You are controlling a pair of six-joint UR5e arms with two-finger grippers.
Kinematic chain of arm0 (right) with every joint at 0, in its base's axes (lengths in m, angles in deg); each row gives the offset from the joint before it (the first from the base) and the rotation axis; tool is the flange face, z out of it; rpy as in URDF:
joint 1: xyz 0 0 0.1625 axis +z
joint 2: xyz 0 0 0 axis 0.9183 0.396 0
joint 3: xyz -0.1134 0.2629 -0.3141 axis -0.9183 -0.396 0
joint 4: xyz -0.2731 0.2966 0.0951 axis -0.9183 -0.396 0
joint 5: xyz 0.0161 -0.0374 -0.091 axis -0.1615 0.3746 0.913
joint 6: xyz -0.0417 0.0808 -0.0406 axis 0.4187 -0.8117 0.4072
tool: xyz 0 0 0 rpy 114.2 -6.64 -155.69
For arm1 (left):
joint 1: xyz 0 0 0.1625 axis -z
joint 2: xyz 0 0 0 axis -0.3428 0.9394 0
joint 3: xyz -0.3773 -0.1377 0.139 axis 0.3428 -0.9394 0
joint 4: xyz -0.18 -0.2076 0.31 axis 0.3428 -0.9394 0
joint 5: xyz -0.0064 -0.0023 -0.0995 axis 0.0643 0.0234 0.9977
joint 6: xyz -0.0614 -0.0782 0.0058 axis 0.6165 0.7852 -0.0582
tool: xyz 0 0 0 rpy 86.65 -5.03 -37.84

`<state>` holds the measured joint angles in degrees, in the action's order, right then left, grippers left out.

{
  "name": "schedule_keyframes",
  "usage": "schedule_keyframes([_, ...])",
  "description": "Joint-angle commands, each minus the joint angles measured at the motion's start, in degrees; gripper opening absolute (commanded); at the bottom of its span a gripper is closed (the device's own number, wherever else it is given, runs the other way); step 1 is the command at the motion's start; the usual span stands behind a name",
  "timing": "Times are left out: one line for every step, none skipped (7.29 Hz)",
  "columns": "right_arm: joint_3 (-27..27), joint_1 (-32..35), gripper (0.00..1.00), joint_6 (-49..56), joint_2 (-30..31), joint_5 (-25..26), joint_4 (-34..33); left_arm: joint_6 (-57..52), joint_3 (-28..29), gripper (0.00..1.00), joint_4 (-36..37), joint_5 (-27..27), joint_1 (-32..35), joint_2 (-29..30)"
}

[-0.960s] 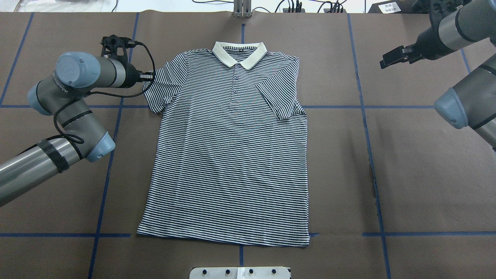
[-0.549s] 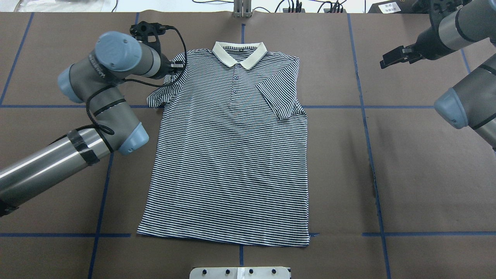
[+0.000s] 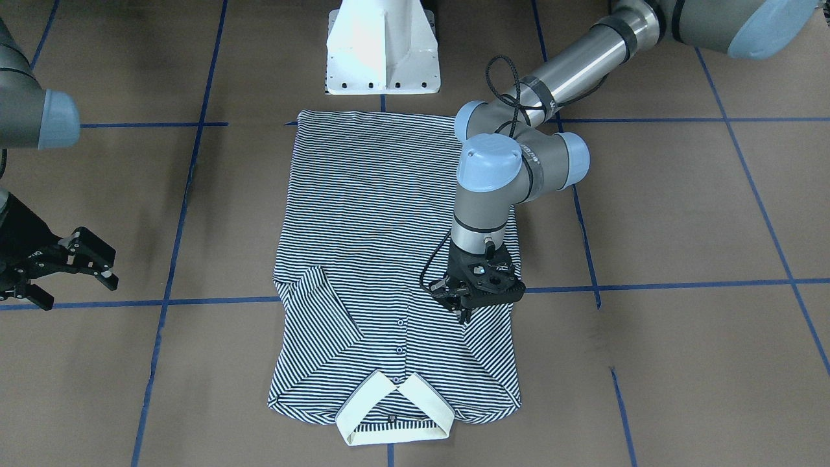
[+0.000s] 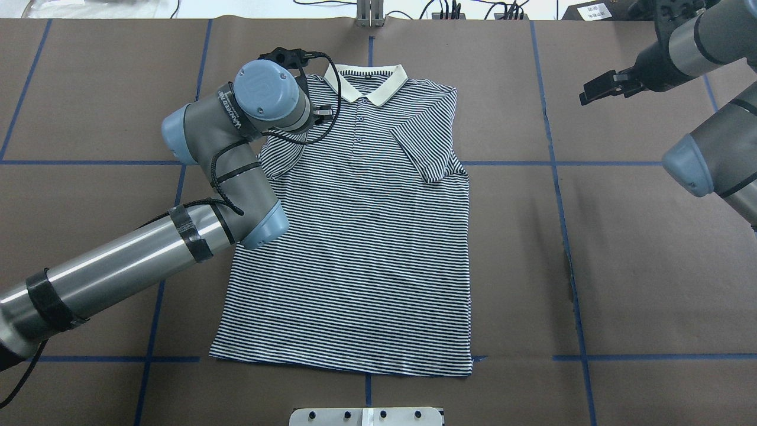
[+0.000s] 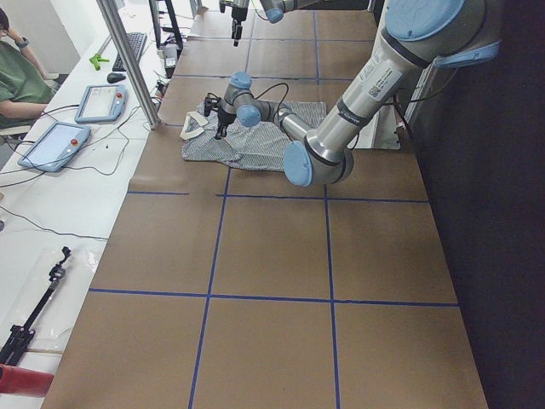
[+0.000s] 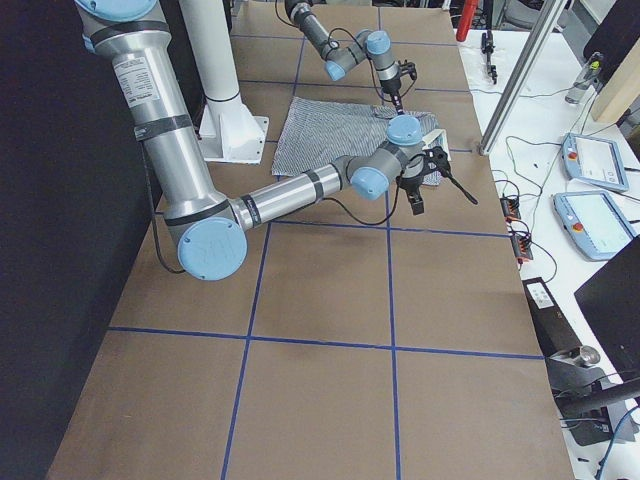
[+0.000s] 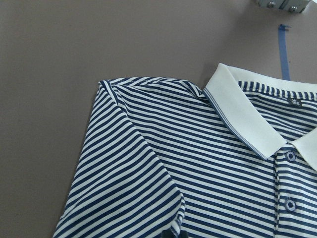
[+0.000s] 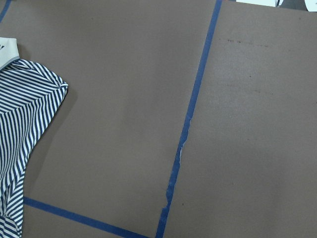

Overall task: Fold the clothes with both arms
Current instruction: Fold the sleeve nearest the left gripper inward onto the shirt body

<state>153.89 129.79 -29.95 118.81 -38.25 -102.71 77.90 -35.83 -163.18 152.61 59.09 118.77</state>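
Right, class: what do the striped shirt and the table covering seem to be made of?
The shirt: soft knit fabric, matte, probably cotton; it folds and creases limply. The table covering: likely brown paper, matte; its seam edge looks ragged beside the blue tape.

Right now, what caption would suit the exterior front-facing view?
Left gripper holds a sleeve of the striped polo shirt folded across its chest; other sleeve already folded; right gripper open, off the shirt.

Navy-striped polo shirt point(image 4: 366, 236) flat, face-up, both sleeves folded inward.
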Motion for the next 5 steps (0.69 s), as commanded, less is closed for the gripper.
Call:
schedule_keyframes([0.42, -0.01, 1.00, -0.77, 0.02, 0.00, 0.00, -9.58, -2.89, 1.00, -0.08, 0.29, -0.01, -1.44])
schedule_keyframes([1.47, -1.06, 1.00, -7.22, -0.07, -0.09, 0.00, -10.66, -7.45, 1.00, 0.79, 0.38, 0.07, -3.45])
schedule_keyframes([4.09, -5.07, 1.00, -17.20, 0.11, 1.30, 0.00, -10.76, -13.41, 1.00, 0.79, 1.43, -0.01, -7.65])
schedule_keyframes([9.07, -12.07, 1.00, -25.83, 2.81, 6.97, -0.18, -10.76, -20.26, 1.00, 0.71, 4.22, -0.01, -12.30])
schedule_keyframes([15.74, -19.63, 1.00, -33.22, 6.05, 14.17, -0.70, -10.42, -26.24, 1.00, 0.79, 4.51, -0.36, -15.22])
